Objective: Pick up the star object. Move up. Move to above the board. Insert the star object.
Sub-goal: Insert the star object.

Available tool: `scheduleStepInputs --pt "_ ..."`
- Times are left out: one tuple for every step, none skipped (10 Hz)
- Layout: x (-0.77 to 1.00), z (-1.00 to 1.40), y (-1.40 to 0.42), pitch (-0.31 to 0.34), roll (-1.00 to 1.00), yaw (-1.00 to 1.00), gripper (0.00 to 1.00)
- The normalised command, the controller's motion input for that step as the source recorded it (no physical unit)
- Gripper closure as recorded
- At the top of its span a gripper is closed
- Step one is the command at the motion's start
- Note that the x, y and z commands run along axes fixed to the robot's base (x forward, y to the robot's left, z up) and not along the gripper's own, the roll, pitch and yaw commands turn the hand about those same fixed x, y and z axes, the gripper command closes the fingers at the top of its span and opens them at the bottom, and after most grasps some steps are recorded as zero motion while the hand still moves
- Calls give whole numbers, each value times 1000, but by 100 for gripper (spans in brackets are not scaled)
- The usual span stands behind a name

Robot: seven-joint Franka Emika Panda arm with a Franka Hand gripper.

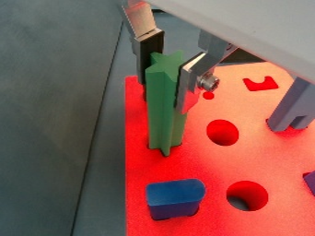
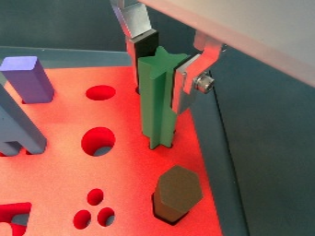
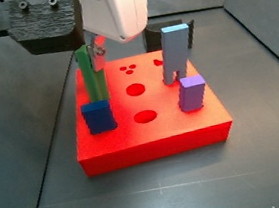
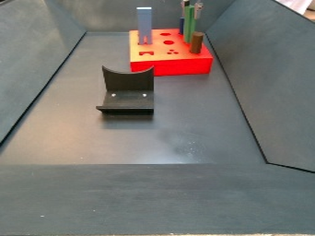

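Note:
The star object, a tall green ridged rod, stands upright with its lower end in the red board near the board's edge. It shows in both wrist views and both side views. My gripper is at the rod's top, with a finger on each side, shut on it. The gripper also shows in a wrist view. The board also shows in a wrist view and both side views.
A grey-blue pillar, a blue block and a purple block stand in the board. A short brown hexagonal prism sits beside the rod. A dark grey curved block lies on the floor. Bin walls surround the floor.

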Motion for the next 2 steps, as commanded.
scheduleStepInputs --pt "0 -74 0 -59 14 0 100" --pt "0 0 0 0 0 0 100"
